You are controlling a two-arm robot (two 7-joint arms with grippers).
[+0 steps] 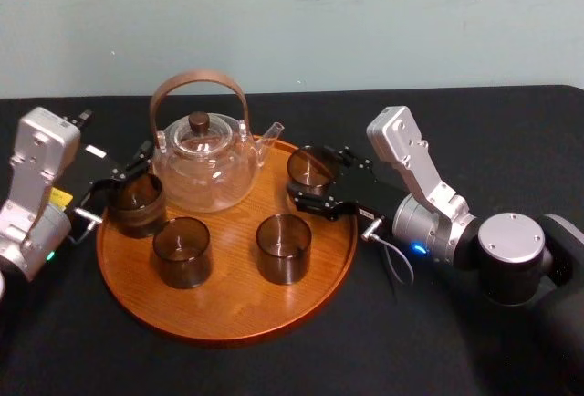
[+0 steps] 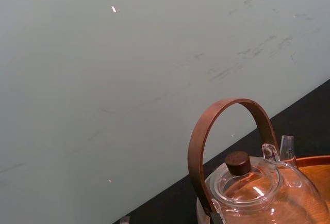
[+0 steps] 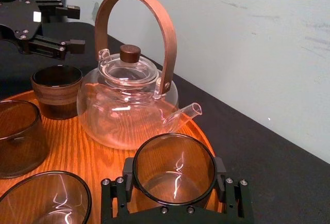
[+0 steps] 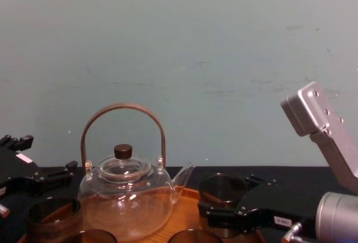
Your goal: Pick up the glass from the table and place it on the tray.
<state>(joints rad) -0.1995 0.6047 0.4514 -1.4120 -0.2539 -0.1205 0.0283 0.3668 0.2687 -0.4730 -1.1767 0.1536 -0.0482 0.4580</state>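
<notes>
Now the glass (image 3: 174, 175), a smoky, thin-walled round tumbler, stands upright, clasped between the black fingers of my right gripper (image 1: 310, 175) at the right rim of the tray (image 1: 228, 323). The tray is round orange-brown wood with clear grain and a low lip, and it rests on the matte black table (image 1: 438, 350). At the tray's back stands a clear glass teapot (image 1: 203, 161) with an arched wooden handle. At its left rim my left gripper (image 3: 77, 27) hangs spread, grasping nothing, near another dark glass (image 1: 137, 203).
</notes>
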